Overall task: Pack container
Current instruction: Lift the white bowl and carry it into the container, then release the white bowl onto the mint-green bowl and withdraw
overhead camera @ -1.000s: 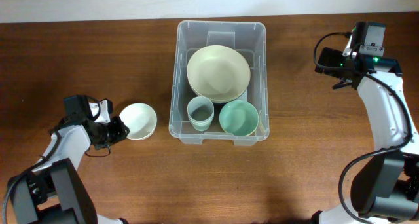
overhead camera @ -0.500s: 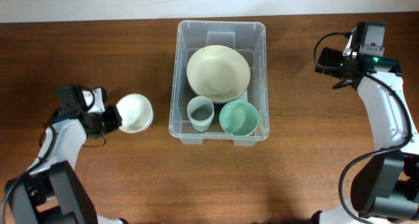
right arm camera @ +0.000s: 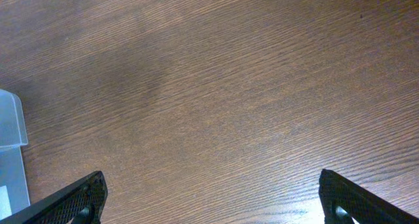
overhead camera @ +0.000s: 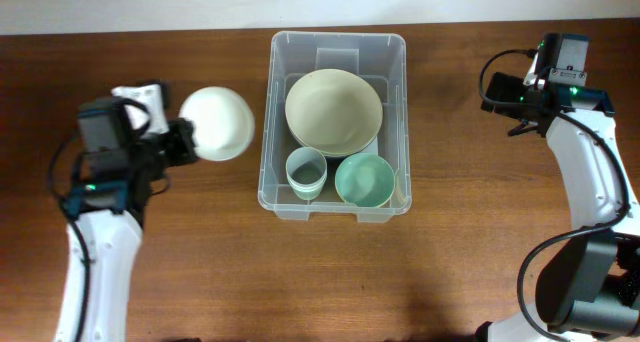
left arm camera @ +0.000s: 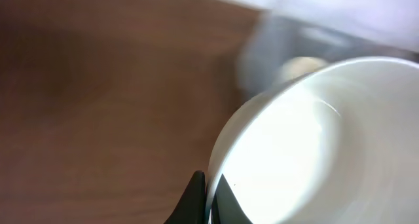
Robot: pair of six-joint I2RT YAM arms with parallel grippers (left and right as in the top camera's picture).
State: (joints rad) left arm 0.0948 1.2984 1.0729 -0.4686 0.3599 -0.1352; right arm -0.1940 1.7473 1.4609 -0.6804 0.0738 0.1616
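The clear plastic container [overhead camera: 275, 122] stands at the table's middle and holds a large cream bowl [overhead camera: 333, 111], a pale green cup [overhead camera: 306, 172] and a teal bowl [overhead camera: 364, 179]. My left gripper [overhead camera: 182, 142] is shut on the rim of a white bowl [overhead camera: 217, 123] and holds it raised above the table, just left of the container. In the left wrist view the fingers [left arm camera: 196, 198] pinch the white bowl's rim [left arm camera: 308, 145], with the blurred container behind. My right gripper [right arm camera: 213, 198] is open and empty over bare wood, right of the container [right arm camera: 10, 129].
The right arm [overhead camera: 560, 77] stands at the table's far right. A white wall edge runs along the back of the table. Brown wood table [overhead camera: 180, 252] lies all round the container.
My left gripper has lifted the white bowl off the table and carried it up and toward the back of the table. The right arm has not moved.
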